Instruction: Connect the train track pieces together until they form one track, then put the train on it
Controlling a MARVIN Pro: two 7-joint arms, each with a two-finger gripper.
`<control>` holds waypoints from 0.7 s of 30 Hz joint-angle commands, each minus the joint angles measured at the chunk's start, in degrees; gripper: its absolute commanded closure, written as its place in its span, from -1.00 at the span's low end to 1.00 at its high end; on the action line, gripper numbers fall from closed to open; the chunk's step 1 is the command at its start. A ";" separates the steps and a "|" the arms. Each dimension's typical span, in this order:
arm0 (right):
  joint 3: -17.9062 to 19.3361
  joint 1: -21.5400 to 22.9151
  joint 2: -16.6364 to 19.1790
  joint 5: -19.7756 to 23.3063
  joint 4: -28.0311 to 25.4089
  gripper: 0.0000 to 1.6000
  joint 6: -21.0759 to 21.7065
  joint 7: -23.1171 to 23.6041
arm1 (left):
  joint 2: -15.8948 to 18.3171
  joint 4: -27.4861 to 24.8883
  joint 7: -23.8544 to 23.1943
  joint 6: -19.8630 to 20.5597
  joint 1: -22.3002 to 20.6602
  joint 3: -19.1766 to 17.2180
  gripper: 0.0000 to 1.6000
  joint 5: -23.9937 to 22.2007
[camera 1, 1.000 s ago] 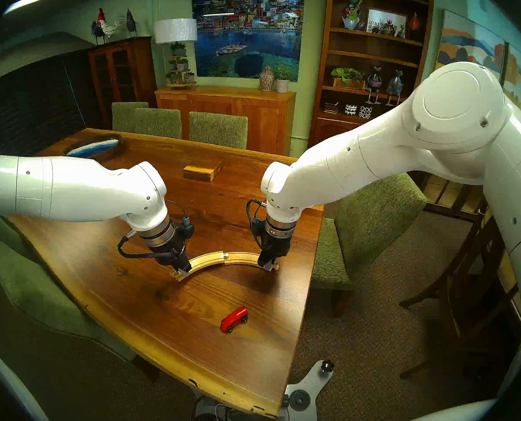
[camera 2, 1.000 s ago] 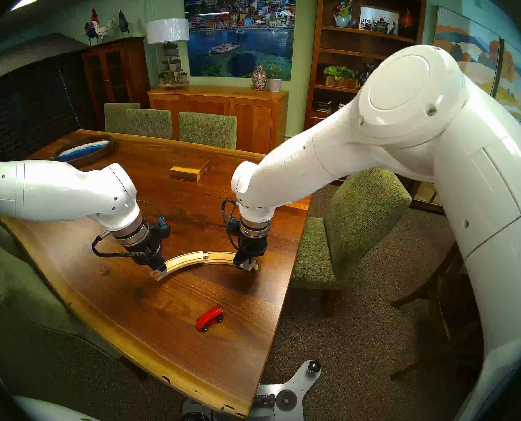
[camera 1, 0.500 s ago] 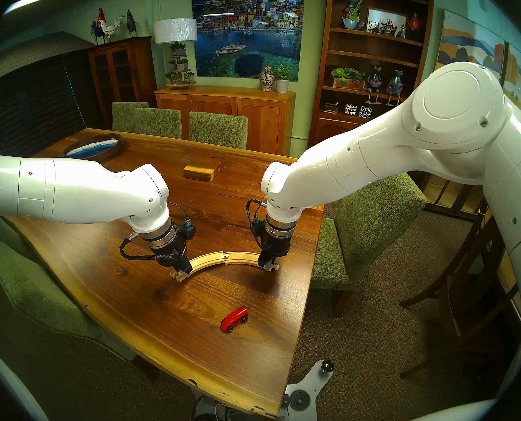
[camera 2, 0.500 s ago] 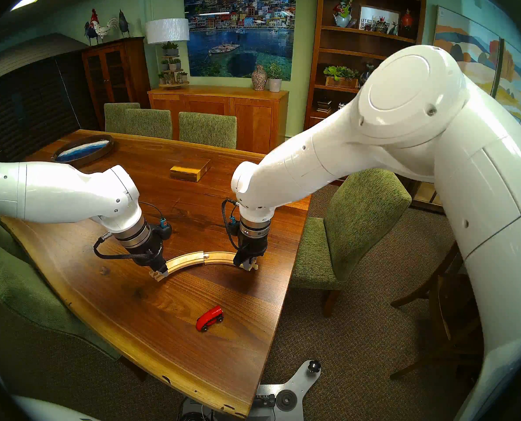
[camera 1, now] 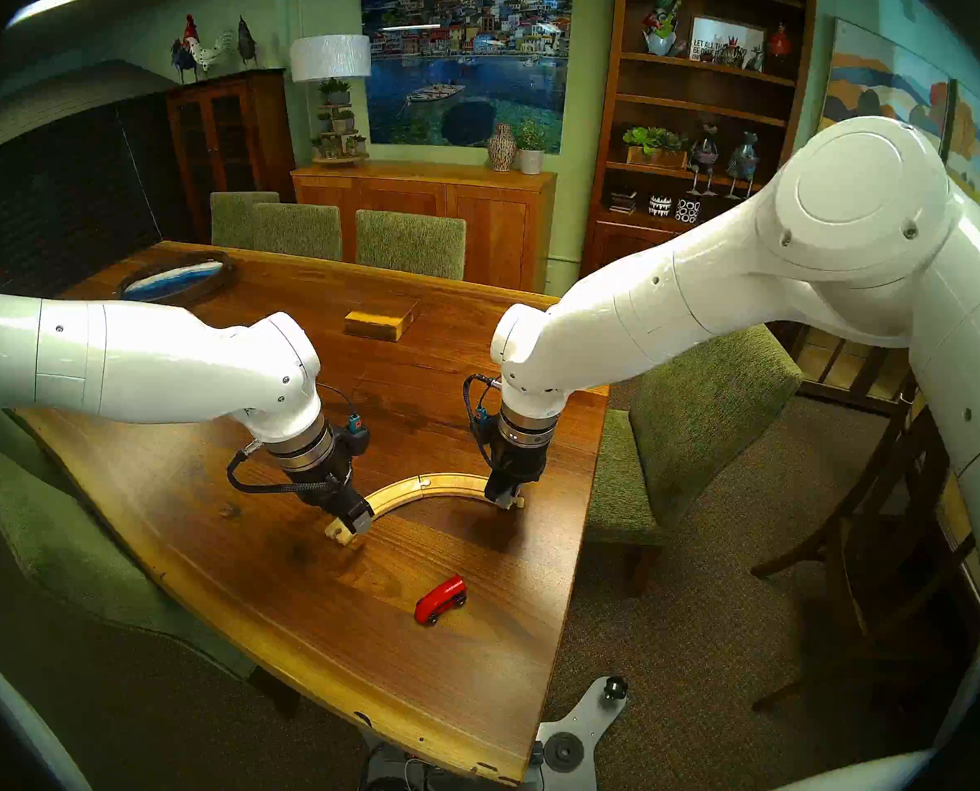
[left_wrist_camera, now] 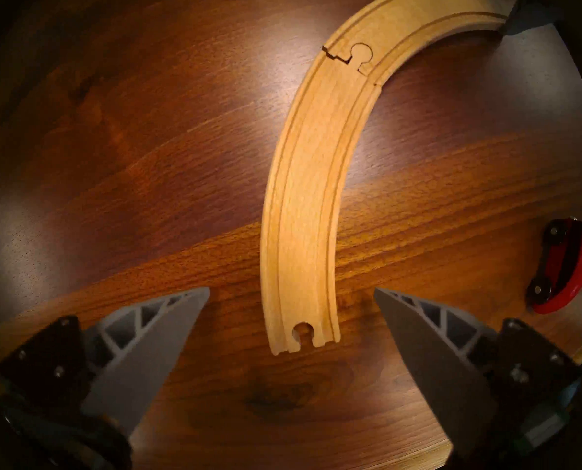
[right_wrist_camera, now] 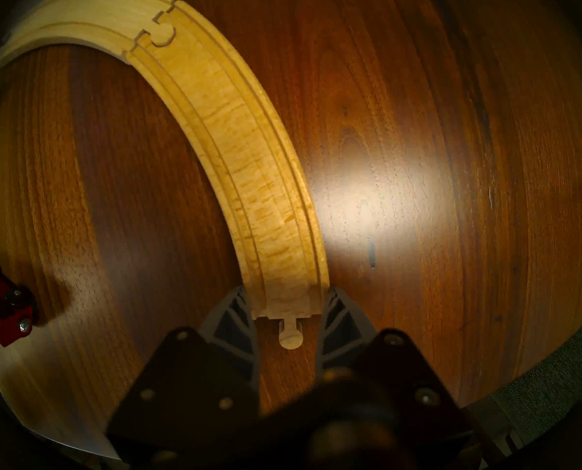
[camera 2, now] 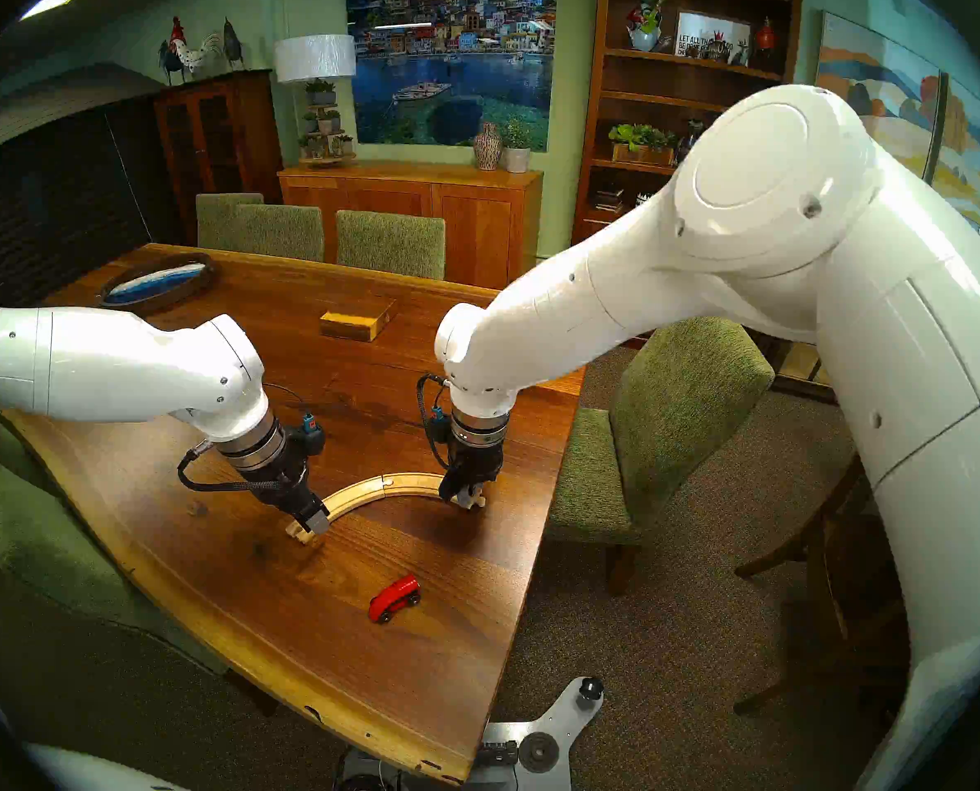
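Left wrist cam: our left gripper has just let go, fingers now spread either side of the track. Peg's seated vs. gap a sec ago. Right gripper still clamps the far end. Train sits nearby on tabletop, next job imo.

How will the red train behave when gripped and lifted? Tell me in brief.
The train is small, so it should lift easily. Its glossy, rounded red shell may slip between the gripper fingers, so a grip across the flat sides seems safer. It stands on black wheels on the smooth table, so a nudge could well send it rolling.
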 commanded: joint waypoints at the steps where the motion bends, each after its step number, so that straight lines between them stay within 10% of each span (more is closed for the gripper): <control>1: -0.08 -0.07 -0.07 0.04 -0.08 1.00 0.17 -0.11 | 0.35 0.57 -0.70 0.22 -1.66 -0.87 -1.00 0.25; 21: -0.07 -0.07 -0.06 0.03 -0.08 1.00 0.17 -0.11 | 2.75 -1.44 -5.01 0.65 -2.92 -0.56 -1.00 4.82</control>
